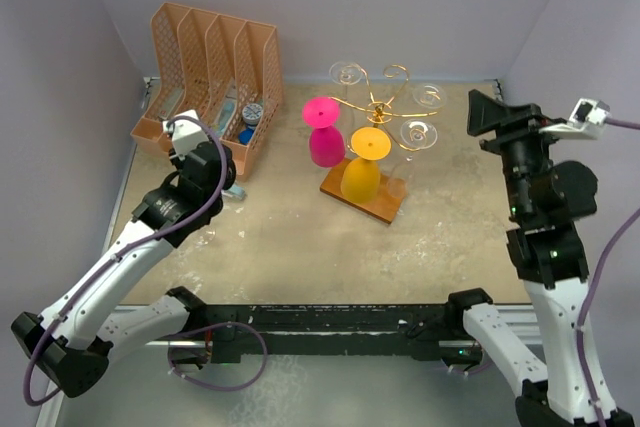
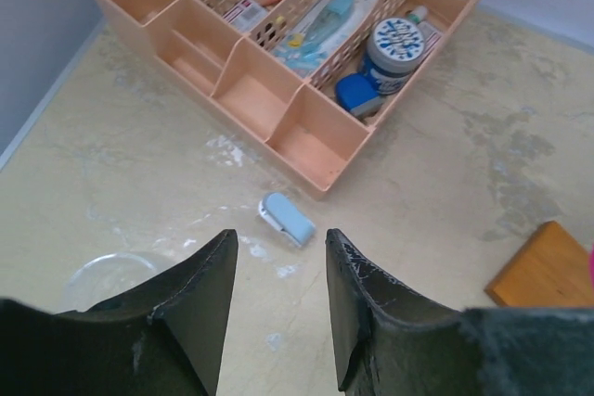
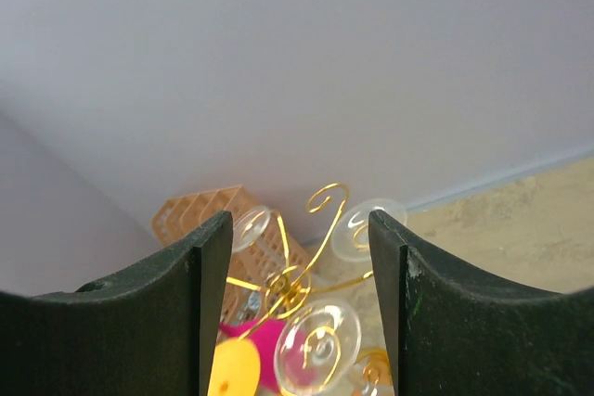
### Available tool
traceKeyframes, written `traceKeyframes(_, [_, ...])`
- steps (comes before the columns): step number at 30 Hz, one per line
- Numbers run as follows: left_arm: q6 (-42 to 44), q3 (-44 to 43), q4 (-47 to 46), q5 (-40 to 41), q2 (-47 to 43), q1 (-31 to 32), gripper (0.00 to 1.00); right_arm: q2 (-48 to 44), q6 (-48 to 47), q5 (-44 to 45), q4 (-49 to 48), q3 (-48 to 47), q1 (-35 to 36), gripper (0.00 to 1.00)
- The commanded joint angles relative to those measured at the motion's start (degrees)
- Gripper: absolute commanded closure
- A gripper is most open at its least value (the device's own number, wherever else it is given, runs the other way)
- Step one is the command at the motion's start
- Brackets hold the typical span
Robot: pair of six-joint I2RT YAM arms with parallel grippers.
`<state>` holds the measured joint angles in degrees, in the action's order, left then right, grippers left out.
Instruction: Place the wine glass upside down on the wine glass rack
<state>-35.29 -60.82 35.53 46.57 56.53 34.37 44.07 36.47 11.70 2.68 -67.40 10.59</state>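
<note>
Wine glass (image 2: 104, 278) just beside left hand (image 2: 278, 261)

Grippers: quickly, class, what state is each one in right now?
Left gripper: open, holding nothing.
Right gripper: open, holding nothing.

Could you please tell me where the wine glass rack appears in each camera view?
Top external: the wine glass rack stands right of centre.
Left wrist: only its wooden base corner, at the right edge.
Right wrist: bottom centre.
Shared landmark: the orange file organizer.
</note>
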Motion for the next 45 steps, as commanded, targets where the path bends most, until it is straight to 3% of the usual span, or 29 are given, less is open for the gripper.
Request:
traceKeyframes(1, [-3.4, 2.5, 4.7, 3.3, -2.6, -1.2, 0.59, -5.2, -4.5, -9.2, -1.2, 3.0, 0.1, 0.38])
traceKeyframes(6, [-4.6, 4.5, 8.1, 2.5, -2.7, -4.8, 0.52, -8.2, -5.6, -12.8, 1.7, 3.3, 0.1, 0.39])
traceKeyframes(10, [-4.7, 6.7, 7.2, -5.3, -2.4, -12.3, 0.52, -9.7, -5.5, -14.0, 1.0, 5.4, 0.1, 0.39])
traceKeyframes(14, [-5.1, 8.1, 7.8, -8.0, -3.1, -14.6, 0.55, -9.6, -5.1, -14.1, 1.3, 6.1, 0.1, 0.40])
traceKeyframes(24, [-4.6, 11.7, 5.8, -11.7, -2.3, -16.3, 0.73, -8.6, -4.5, -16.2, 1.5, 5.5, 0.1, 0.41])
traceKeyframes(28, [-3.6, 10.5, 6.2, -11.7, -2.6, -16.4, 0.99, -8.1, -4.5, -18.7, 0.7, 5.2, 0.1, 0.41])
traceKeyframes(34, [-2.0, 4.6, 9.2, -13.0, -5.5, -16.3, 1.00, -6.6, -5.0, -23.8, -0.4, 5.0, 0.1, 0.41])
traceKeyframes(38, [-1.1, -0.5, 11.1, -18.0, -7.7, -16.4, 1.00, -5.9, -4.1, -27.2, -2.5, 5.5, 0.1, 0.41])
traceKeyframes(45, [-1.3, -3.2, -1.6, -34.7, -14.8, -16.3, 1.00, -5.8, 1.3, -37.2, -11.5, 9.1, 0.1, 0.40])
